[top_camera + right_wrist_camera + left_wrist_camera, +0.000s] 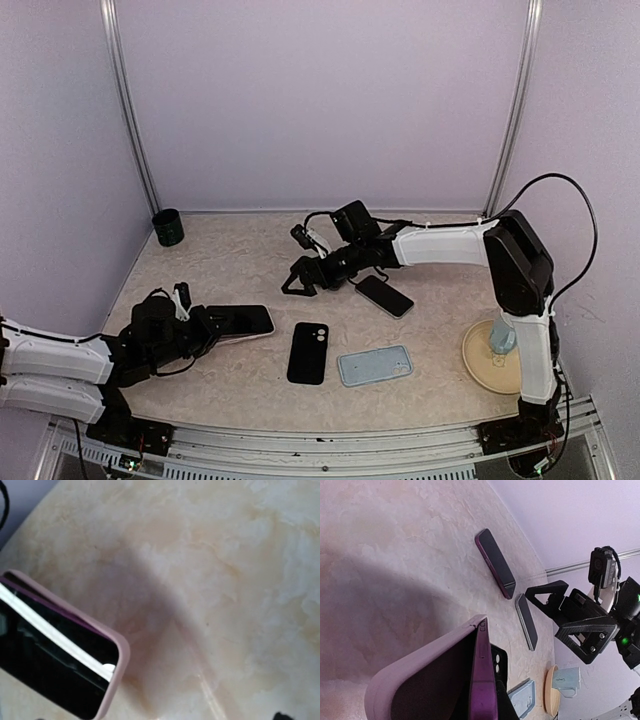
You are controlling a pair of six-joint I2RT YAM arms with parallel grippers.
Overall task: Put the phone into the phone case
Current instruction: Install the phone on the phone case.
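Note:
My left gripper (205, 325) is shut on one end of a pink phone case (240, 321), low at the table's left. A purple phone (482, 680) sits in that case (415, 675) at an angle, one long edge lifted from the case wall. The same pink case (112, 680) with the phone's dark screen (45, 670) fills the lower left of the right wrist view. My right gripper (297, 280) stands open above the table's middle, a short way beyond the case, with nothing between its fingers (547, 587).
A black case (308, 352) and a light blue case (375, 365) lie near the front. A dark phone (385, 295) lies under the right arm, and another purple phone (495, 562) lies beyond it. A plate (480, 365) with a blue cup (502, 337) is at right; a dark cup (168, 227) back left.

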